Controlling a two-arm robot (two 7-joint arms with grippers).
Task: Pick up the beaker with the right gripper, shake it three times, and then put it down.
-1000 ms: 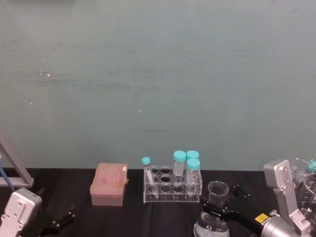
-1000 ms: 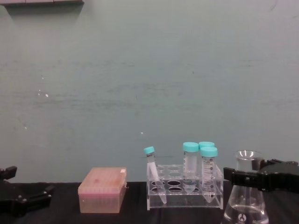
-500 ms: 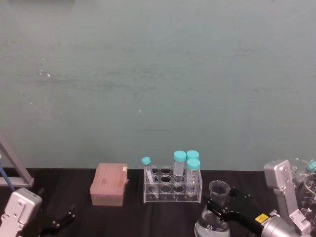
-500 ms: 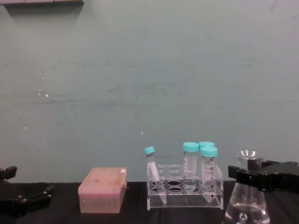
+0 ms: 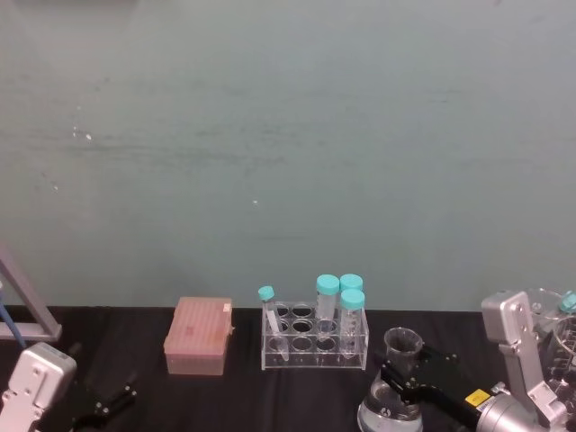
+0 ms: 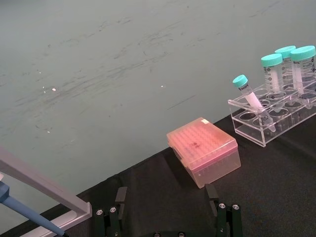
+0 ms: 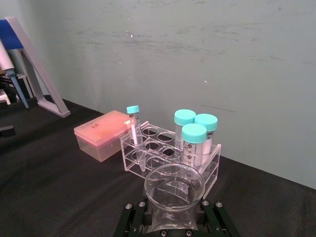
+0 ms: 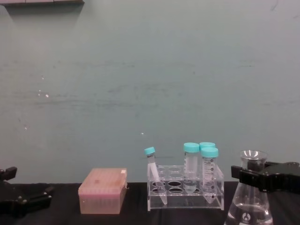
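Note:
The beaker (image 5: 393,387) is a clear conical flask at the table's near right, in front of the tube rack. My right gripper (image 5: 403,363) is shut on it, one black jaw on each side of the narrow neck. In the chest view the beaker (image 8: 247,206) shows its small white logo, and the right gripper (image 8: 251,172) clamps just under the flared rim. The right wrist view looks down into the beaker's mouth (image 7: 174,185), with the right gripper (image 7: 174,217) below it. My left gripper (image 5: 101,407) rests open at the near left, also seen as the left gripper (image 6: 165,193).
A clear rack (image 5: 315,340) with several teal-capped tubes stands mid-table, just behind and left of the beaker. A pink translucent box (image 5: 198,336) sits to its left. A pipette stand (image 5: 27,310) leans at the far left. Glassware (image 5: 562,328) stands at the right edge.
The right gripper has carried the beaker slightly to the right, a little further from the rack. The left arm has not moved.

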